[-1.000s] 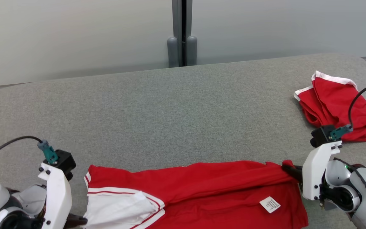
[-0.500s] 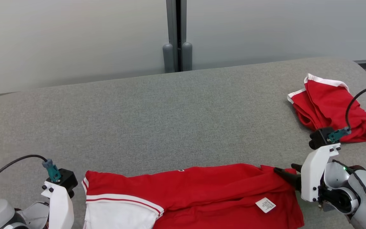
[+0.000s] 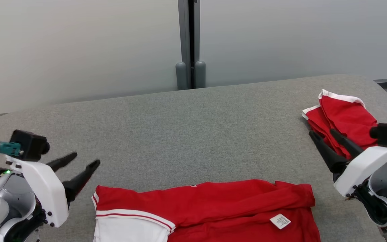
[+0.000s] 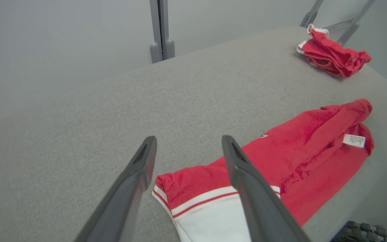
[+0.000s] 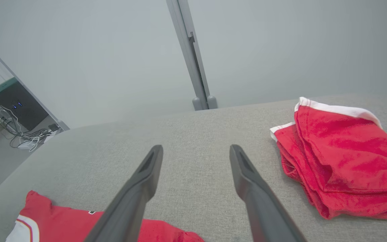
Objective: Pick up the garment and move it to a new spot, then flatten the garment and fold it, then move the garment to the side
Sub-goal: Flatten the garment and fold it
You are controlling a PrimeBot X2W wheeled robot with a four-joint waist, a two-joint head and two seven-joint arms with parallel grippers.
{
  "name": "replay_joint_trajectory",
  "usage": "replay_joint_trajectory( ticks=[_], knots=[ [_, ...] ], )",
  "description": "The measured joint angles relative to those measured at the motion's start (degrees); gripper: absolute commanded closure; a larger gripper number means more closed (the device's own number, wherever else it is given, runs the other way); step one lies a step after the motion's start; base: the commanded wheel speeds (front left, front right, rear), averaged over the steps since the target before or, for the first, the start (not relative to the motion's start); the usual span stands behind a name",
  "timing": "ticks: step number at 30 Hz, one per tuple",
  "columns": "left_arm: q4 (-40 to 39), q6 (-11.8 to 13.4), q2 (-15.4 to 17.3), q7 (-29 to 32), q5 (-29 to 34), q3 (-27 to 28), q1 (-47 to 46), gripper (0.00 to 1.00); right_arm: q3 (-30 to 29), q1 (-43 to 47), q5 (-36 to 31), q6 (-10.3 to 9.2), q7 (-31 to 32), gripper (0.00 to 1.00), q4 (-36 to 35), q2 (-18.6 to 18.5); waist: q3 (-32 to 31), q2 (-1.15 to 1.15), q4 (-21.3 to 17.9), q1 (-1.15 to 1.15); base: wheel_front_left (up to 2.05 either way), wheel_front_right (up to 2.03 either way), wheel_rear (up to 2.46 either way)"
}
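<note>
At the near edge of the table [image 3: 180,134], the garment [image 3: 213,205] lies spread left to right. It is red, with a white panel [image 3: 129,232] at its left end and a label [image 3: 280,221] near its right end. Its near part runs off the bottom of the head view.

Left gripper [image 3: 85,158]: jaws wide apart, nothing between them. The fingers point across the table just past the garment's left corner. The head view shows bare table between them and the cloth, so no contact.

Right gripper [image 3: 321,132]: jaws wide apart, nothing between them. It sits beyond the garment's right end and clear of it. A pile [image 3: 344,117] of red cloth with white trim lies at the table's far right. In the head view the fingers cross the pile's left edge. The right wrist view shows the pile beside the right finger with table between them. No contact seen.
</note>
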Motion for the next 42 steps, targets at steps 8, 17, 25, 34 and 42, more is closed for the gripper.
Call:
replay_joint_trajectory(
  ticks=[8,17,25,34,42],
  knots=[
    [0.6,10.9,-3.7,-27.4,4.8,7.5,9.5,0.00,-13.9,9.0,-9.3,0.00,-14.3,0.00,-4.2,6.9,-0.4,0.00,0.8,0.00,0.00,0.00,0.00],
    [-2.0,16.4,-16.6,-31.5,16.4,25.9,24.1,0.00,-23.7,20.5,-16.8,0.00,-17.8,0.00,-7.4,15.1,0.1,0.00,1.7,0.00,0.00,0.00,0.00],
    [-2.2,11.2,-27.9,-31.5,26.6,35.7,33.2,0.00,-24.3,23.2,-18.9,0.00,-14.1,0.00,-8.4,17.9,0.7,0.00,1.4,0.00,0.00,0.00,0.00],
    [0.2,5.9,-32.2,-31.5,31.1,39.1,34.5,0.00,-26.1,22.4,-20.4,0.00,-4.6,0.00,-3.8,20.2,0.6,0.00,1.1,0.00,0.00,0.00,0.00],
    [3.1,4.1,-32.6,-31.1,31.5,37.5,34.3,0.00,-29.4,17.7,-23.4,0.00,8.0,0.00,7.8,24.2,1.3,0.00,1.9,0.00,0.00,0.00,0.00]
  ],
)
